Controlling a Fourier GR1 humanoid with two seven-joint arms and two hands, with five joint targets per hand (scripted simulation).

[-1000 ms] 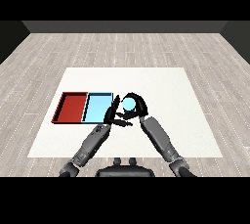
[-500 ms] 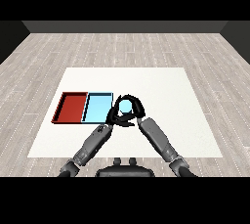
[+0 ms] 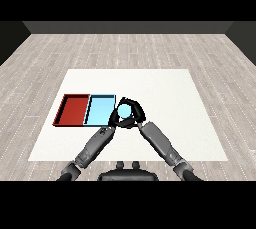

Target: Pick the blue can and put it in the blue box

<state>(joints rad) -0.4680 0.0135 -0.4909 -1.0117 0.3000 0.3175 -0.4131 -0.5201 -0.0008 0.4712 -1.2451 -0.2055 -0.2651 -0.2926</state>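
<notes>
Since a moment ago the blue can (image 3: 124, 112), enclosed by the curled fingers of the right hand (image 3: 131, 114), has been carried leftward to the edge of the blue box (image 3: 99, 110), while the left hand (image 3: 114, 118), fingers unclear, is kept just beside it, so release seems near.

The blue can (image 3: 124, 111), seen top-on as a pale blue disc, sits just beside the right edge of the light blue tray (image 3: 99, 110), ringed by black fingers.
</notes>
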